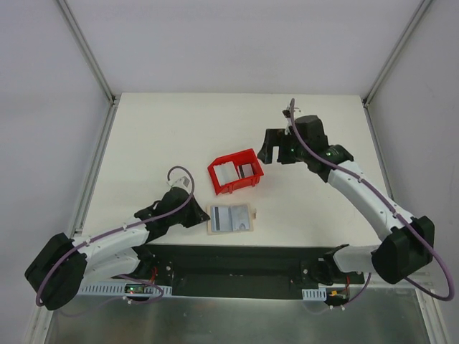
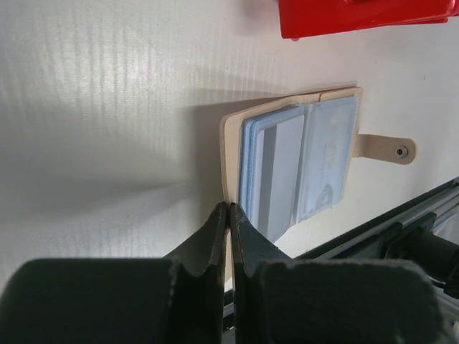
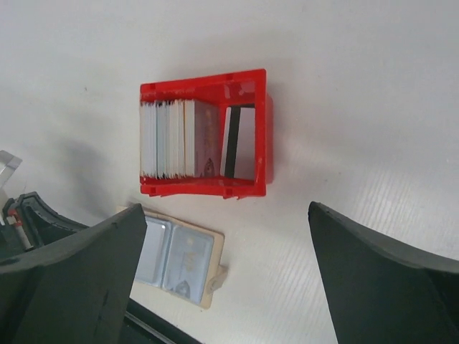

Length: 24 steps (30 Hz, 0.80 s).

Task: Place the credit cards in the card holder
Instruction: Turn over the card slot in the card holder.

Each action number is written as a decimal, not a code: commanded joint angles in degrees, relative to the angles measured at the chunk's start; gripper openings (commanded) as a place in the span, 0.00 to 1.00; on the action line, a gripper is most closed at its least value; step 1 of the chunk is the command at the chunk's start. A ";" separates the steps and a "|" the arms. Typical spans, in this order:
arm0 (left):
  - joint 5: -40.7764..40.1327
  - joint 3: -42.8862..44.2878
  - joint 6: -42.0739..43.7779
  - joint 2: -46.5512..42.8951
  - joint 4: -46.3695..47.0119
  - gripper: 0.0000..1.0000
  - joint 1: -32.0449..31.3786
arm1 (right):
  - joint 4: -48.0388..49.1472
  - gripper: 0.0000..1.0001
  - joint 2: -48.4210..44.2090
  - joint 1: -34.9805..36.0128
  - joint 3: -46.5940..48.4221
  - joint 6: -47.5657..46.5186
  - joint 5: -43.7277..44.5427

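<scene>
Cream tabletop [image 1: 165, 136], grey walls [image 1: 237, 43], aluminium posts [image 1: 85, 46]; red bin [image 1: 240, 187] near card holder [image 1: 231, 218].

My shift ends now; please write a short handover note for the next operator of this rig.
Left gripper: shut, tips at an edge of the card holder; a pinch on it cannot be confirmed.
Right gripper: open, empty, above the table, apart from the red bin.
Done: the holder lies open flat near the arm bases; its pockets seem to show cards.
Credit cards: a stack stands in one bin compartment, a striped card in the other.
Left: move the bin's cards into the holder.
</scene>
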 commanded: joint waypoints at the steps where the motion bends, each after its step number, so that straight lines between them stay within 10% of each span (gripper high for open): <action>1: -3.28 -1.72 -3.12 -2.30 0.08 0.00 0.28 | -3.44 0.96 -3.35 5.39 -1.72 1.80 13.94; 5: -3.72 -1.37 -2.85 -2.48 -0.01 0.00 0.28 | -6.37 0.96 -7.75 16.46 -2.77 0.73 29.37; 11: -3.64 -1.99 -4.35 -2.83 0.08 0.00 0.28 | 14.96 0.96 -12.86 16.75 -23.15 21.54 12.20; 24: -3.46 -1.55 -4.26 -3.80 0.17 0.00 0.28 | 10.34 0.73 5.67 34.23 -14.83 24.29 17.44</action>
